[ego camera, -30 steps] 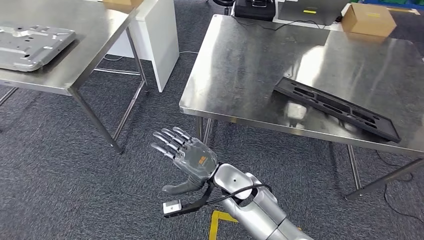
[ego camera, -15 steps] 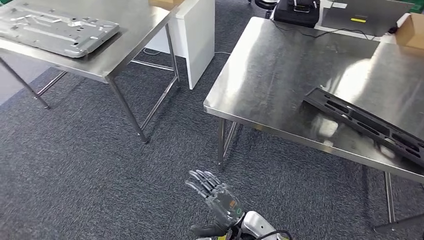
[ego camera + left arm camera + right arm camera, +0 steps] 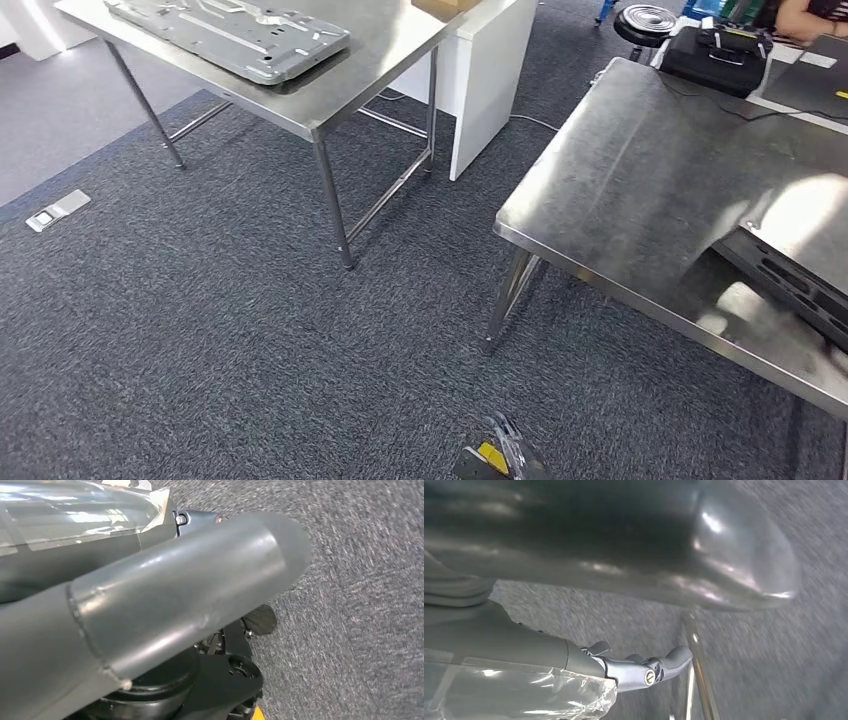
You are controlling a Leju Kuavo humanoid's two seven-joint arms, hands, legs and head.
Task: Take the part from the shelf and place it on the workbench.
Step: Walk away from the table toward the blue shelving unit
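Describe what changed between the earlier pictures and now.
The head camera swung left, so the whole scene slid right; nothing on the steel tables moved. The right hand sank to the picture's lower edge, empty. The black slotted panel and grey stamped metal plate lie as before.

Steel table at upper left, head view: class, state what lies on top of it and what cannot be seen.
On the steel table lies a large grey metal plate, its far end cut off by the picture. A brown box sits at the back edge, mostly out of frame.
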